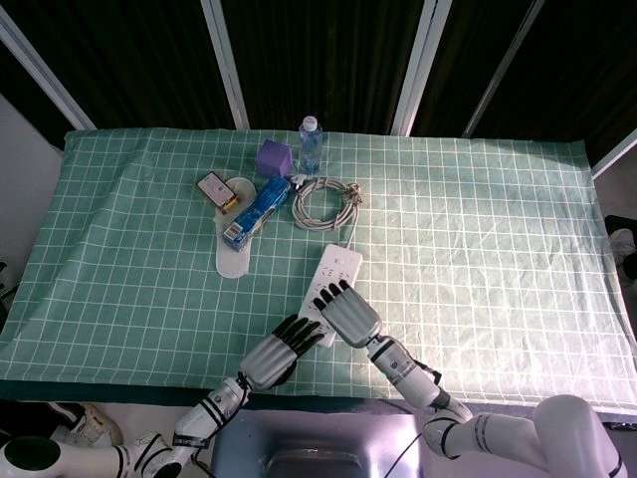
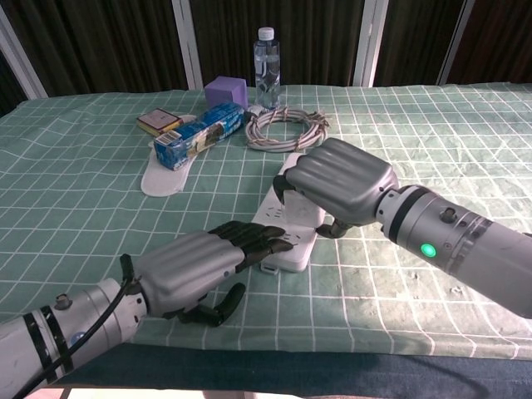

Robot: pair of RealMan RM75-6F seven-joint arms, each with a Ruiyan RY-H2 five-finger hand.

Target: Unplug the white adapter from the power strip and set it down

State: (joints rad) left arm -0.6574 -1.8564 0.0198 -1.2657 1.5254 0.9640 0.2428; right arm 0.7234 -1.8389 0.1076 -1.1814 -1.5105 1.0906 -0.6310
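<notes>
The white power strip (image 1: 336,267) (image 2: 288,246) lies slanted on the green checked cloth near the front edge. My left hand (image 1: 275,355) (image 2: 193,268) rests its dark fingertips on the strip's near end, holding nothing. My right hand (image 1: 349,314) (image 2: 339,181) arches over the middle of the strip, fingers curled down and thumb at the strip's right side. The white adapter is hidden beneath that hand, and I cannot tell whether the fingers grip it. The strip's far end shows beyond the knuckles.
A coiled white cable (image 1: 323,200) (image 2: 287,128) lies just behind the strip. Further back stand a water bottle (image 1: 311,145) (image 2: 265,58) and purple cube (image 1: 274,157) (image 2: 223,90). A blue box (image 1: 255,210) (image 2: 199,138), small tan box (image 2: 158,122) and flat white piece (image 2: 160,180) lie left.
</notes>
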